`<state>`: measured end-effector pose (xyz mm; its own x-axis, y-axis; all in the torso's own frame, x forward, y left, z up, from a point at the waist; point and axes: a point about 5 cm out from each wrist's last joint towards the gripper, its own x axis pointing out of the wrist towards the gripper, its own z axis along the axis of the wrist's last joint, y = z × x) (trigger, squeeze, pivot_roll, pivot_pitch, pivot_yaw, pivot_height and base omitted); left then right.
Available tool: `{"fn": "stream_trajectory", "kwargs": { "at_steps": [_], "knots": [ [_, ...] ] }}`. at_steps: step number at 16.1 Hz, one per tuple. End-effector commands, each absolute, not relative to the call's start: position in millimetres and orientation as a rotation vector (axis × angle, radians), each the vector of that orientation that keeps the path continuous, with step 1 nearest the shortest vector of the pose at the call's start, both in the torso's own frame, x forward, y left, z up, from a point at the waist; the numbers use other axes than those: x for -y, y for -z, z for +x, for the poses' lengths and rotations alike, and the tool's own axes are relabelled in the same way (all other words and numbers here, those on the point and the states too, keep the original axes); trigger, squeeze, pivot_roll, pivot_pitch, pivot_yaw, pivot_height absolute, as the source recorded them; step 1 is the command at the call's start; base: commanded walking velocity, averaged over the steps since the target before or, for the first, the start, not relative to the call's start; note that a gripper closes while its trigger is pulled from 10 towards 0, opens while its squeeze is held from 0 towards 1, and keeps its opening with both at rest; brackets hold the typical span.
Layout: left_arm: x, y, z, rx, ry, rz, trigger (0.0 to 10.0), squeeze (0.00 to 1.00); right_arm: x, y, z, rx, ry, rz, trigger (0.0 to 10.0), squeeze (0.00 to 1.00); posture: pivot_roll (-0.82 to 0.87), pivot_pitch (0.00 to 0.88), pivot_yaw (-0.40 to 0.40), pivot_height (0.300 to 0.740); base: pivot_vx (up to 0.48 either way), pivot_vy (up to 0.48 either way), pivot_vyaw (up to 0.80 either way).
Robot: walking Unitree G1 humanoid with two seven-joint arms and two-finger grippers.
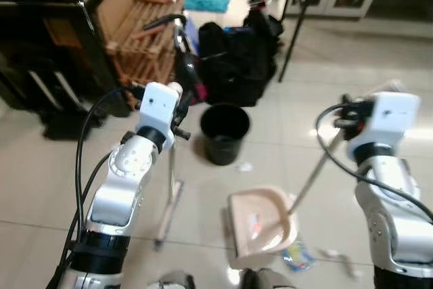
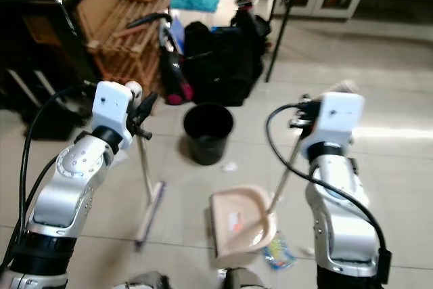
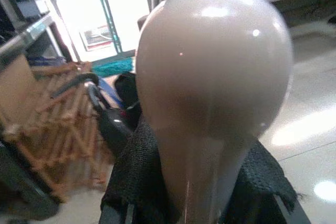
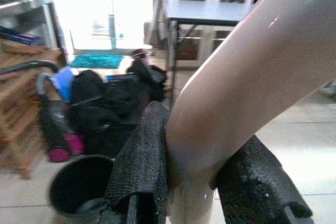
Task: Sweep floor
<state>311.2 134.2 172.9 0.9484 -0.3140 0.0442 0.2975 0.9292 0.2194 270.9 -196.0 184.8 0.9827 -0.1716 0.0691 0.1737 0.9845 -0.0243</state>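
**A:** Start nearest the robot. Why was the dustpan [image 1: 260, 225] lying where it was?

**B:** It sat flat on the tiled floor [image 1: 406, 59] just ahead of the robot, with its long handle [image 1: 318, 167] slanting up to the right gripper [image 4: 194, 182]. The fingers [image 4: 139, 166] were clenched round that handle, one on each side. I judge it was held that way to keep the pan's mouth down at floor level, ready to take sweepings.

**B:** A crumpled blue and yellow wrapper [image 1: 298, 255] lay just beside the pan, and a small white scrap [image 1: 243, 166] lay between the pan and the bin.

**A:** And the broom?

**B:** The broom [image 2: 150, 208] stood nearly upright to the left of the pan, its head on the tiles. The left gripper [image 3: 205, 203] was closed about the neck under the rounded knob [image 3: 210, 72] at the top of the stick. Gripping that high probably gave it a long swing.

**A:** Further out?

**B:** A black bin [image 1: 224, 132] stood open beyond the pan, near enough for emptying, I'd guess. Behind it were dark bags [image 1: 237, 59], and a wooden rack [image 1: 139, 38] to the left.

**A:** Counts?

**B:** One dustpan, one broom, one bin, two grippers, at least four bits of litter I could make out. The bags were heaped too closely to count.
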Motion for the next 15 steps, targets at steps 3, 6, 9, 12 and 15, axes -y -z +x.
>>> {"fn": "stream_trajectory", "kwargs": {
  "at_steps": [3,6,9,12,15],
  "knots": [
    [-135,-180,311,0.112,0.32,0.232,10.0,0.0,191,-193,266,0.107,0.164,-0.019,10.0,0.0,-0.09,0.114,0.012,0.74,0.0,-0.48,0.0],
    [-133,-180,311,0.113,0.333,0.232,10.0,0.0,190,-191,264,0.103,0.166,-0.024,10.0,0.0,-0.09,0.112,0.012,0.74,0.0,-0.48,0.0],
    [-132,-180,310,0.113,0.342,0.232,10.0,0.0,189,-185,262,0.086,0.171,-0.058,10.0,0.0,-0.09,0.111,0.011,0.74,0.0,-0.48,0.0],
    [-132,-180,311,0.111,0.346,0.231,10.0,0.0,189,-182,261,0.076,0.171,-0.059,10.0,0.0,-0.09,0.114,0.011,0.74,0.0,-0.48,0.0],
    [-131,-176,311,0.079,0.359,0.189,10.0,0.0,188,-180,260,0.072,0.168,-0.06,10.0,0.0,-0.09,0.116,0.01,0.74,0.0,-0.303,0.0]
  ]
}}
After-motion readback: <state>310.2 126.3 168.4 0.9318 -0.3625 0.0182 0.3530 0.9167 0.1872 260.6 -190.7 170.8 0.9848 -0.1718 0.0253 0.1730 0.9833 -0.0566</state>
